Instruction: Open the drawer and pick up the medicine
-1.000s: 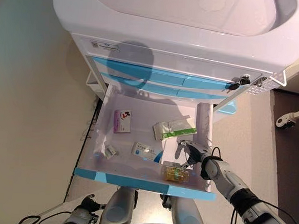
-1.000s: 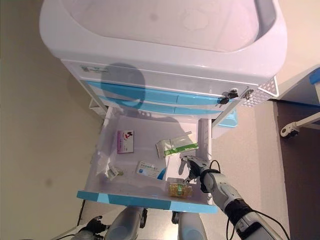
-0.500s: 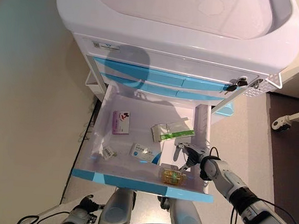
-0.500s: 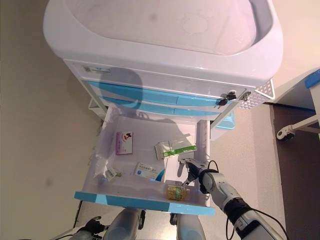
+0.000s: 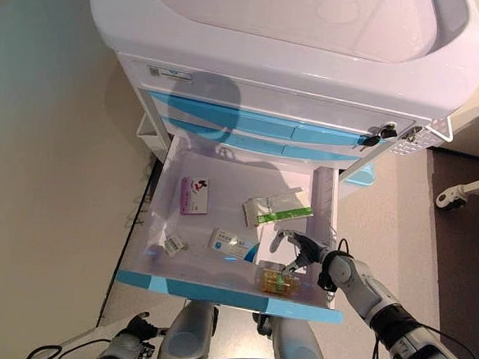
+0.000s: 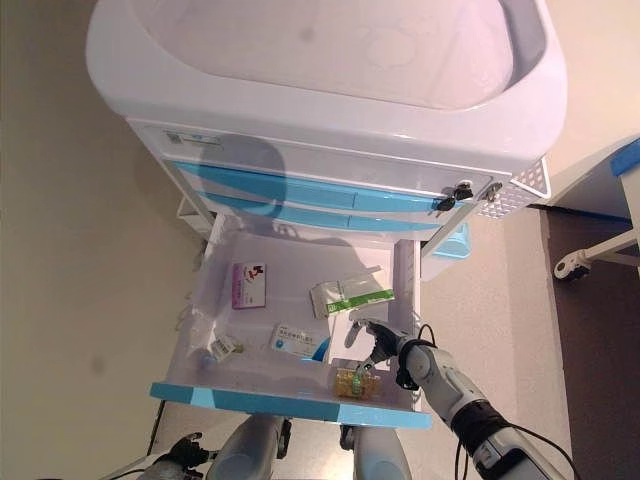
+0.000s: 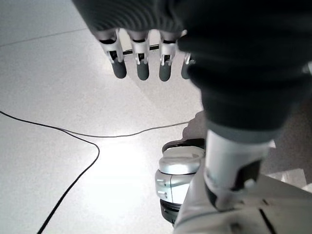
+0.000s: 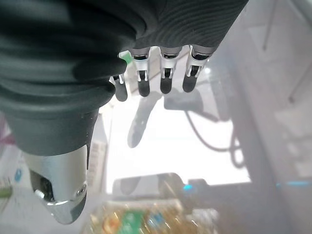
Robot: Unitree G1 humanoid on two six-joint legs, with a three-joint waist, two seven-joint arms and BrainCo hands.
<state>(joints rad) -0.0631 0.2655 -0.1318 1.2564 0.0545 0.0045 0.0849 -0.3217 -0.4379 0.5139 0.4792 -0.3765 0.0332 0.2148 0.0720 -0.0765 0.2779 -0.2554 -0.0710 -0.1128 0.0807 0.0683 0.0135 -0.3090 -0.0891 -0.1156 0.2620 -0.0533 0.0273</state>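
Note:
The cart's bottom drawer (image 5: 166, 189) stands pulled out, white inside with a blue front. In it lie a pink box (image 5: 194, 194), a green-and-white packet (image 5: 277, 209), a blue-and-white box (image 5: 230, 244), a small item (image 5: 175, 243) by the left wall, and a clear box with yellow-green contents (image 5: 278, 281) at the front right. My right hand (image 5: 302, 249) hovers inside the drawer just behind the clear box (image 8: 141, 219), open and holding nothing. Its fingers (image 8: 165, 78) are straight and its thumb (image 8: 62, 195) stands apart. My left hand (image 5: 132, 342) hangs low by the floor, fingers (image 7: 141, 63) straight.
The cart (image 5: 281, 59) has a white tub top and two shut blue drawers (image 5: 252, 123) with a key lock (image 5: 381, 136) at the right. A caster of other furniture (image 5: 450, 197) stands on the dark floor at the right. A small bin (image 5: 150, 134) hangs on the cart's left.
My right hand has drifted slightly toward the drawer's front, nearer the clear box, with its fingers still spread. The camera shifted a little early on; the drawer's contents have not moved.

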